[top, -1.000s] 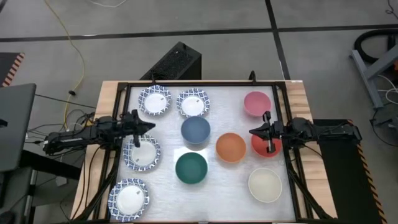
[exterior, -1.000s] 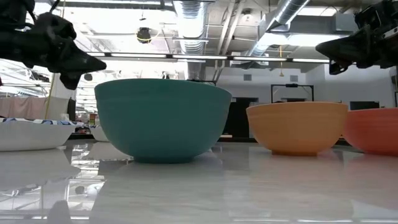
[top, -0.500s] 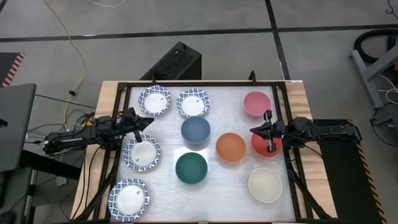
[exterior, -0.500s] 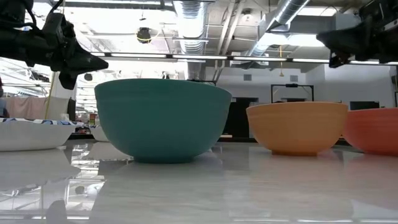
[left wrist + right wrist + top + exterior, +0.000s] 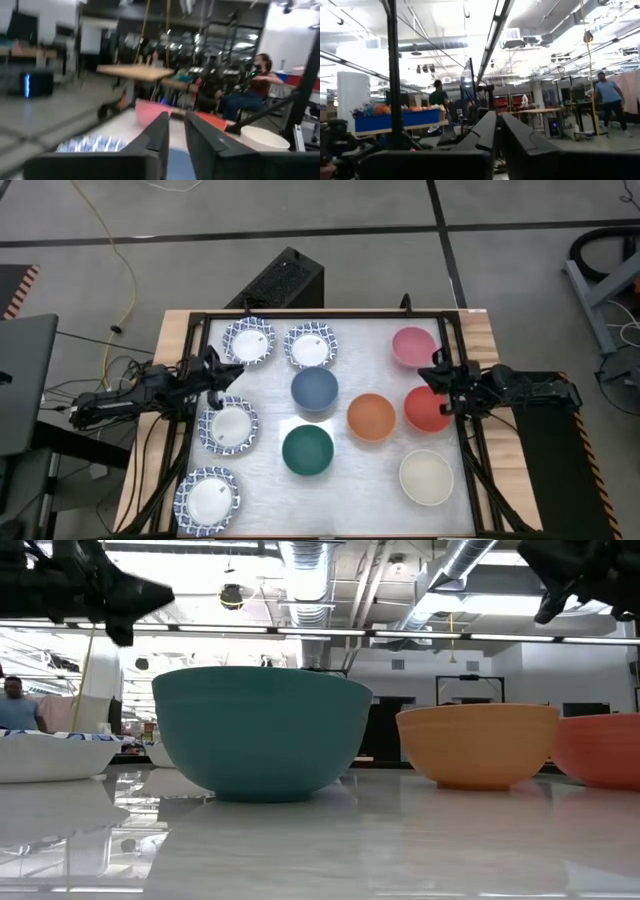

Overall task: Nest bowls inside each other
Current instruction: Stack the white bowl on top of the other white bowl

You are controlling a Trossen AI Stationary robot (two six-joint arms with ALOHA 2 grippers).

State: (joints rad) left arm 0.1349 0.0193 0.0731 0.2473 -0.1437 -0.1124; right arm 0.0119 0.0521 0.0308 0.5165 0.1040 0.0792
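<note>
While no bowl is nested yet | bowls point(image 5: 315, 388) sit apart across the table point(image 5: 360, 480) | left gripper point(image 5: 215, 370), right gripper point(image 5: 440, 366) hover narrow-jawed, empty | next: descend, widen, grasp.

**What the views cut off or blur**

In the low view, the red bowl point(image 5: 605, 748) runs off the edge at 3 o'clock, and a patterned bowl point(image 5: 45, 755) is cropped at 9 o'clock. Both pincers sit partly outside the top corners there. The left wrist view is smeared: a patterned bowl point(image 5: 95, 145) at 7 o'clock is only a blue-white blur. In the high view, the right arm covers part of the red bowl's rim.
</note>
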